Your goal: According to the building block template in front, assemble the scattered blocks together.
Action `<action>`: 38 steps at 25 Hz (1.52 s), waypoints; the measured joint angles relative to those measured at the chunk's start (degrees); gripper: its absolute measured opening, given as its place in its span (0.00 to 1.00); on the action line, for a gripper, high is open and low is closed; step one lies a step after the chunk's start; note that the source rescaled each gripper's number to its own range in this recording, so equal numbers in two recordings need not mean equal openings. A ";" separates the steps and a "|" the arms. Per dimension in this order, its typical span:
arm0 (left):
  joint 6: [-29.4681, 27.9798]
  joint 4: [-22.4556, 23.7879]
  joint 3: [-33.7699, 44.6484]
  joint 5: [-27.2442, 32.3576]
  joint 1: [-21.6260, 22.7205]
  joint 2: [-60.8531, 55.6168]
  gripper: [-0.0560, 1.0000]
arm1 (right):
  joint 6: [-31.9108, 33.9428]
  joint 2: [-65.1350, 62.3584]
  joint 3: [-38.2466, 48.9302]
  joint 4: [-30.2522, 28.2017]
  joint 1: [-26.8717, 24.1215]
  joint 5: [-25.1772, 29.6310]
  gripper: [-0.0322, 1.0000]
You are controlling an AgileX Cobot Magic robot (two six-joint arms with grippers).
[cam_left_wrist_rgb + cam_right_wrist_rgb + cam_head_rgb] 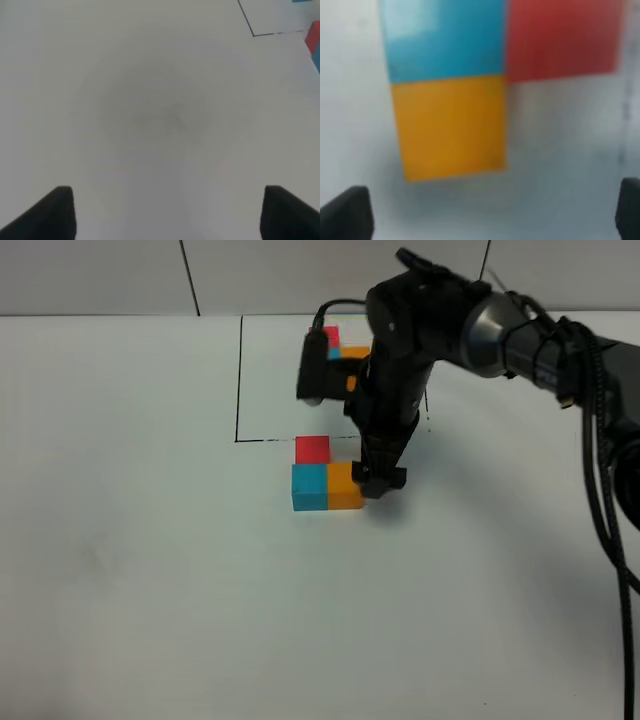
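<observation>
The scattered blocks lie joined in an L on the white table: the red cube (pixel 313 449) behind the cyan-blue cube (pixel 309 486), the orange cube (pixel 344 485) to the right of the cyan-blue one. My right gripper (pixel 378 480) is low at the orange cube's right side, open and empty. The right wrist view shows the orange (pixel 450 125), cyan-blue (pixel 445 37) and red (pixel 562 37) cubes ahead of the open right gripper (pixel 490 215). The template (pixel 334 343) sits inside the black drawn frame (pixel 238 380), partly hidden by the right arm. My left gripper (pixel 170 215) is open over bare table.
The right arm's black cables (pixel 600 490) hang along the right edge of the exterior view. The frame's corner (pixel 253 35) and slivers of the red cube (pixel 315 35) show at the edge of the left wrist view. The left arm is out of the exterior view.
</observation>
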 joint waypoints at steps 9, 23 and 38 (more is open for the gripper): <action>0.00 0.00 0.00 0.00 0.00 0.00 0.79 | 25.06 -10.34 9.14 4.00 -18.66 -6.06 0.99; 0.00 0.00 0.00 0.00 0.00 0.00 0.79 | 39.36 -53.34 45.63 1.52 -32.59 -10.62 1.00; 0.00 0.00 0.00 0.00 0.00 0.00 0.79 | 43.16 -96.20 70.27 2.21 -32.93 -0.01 1.00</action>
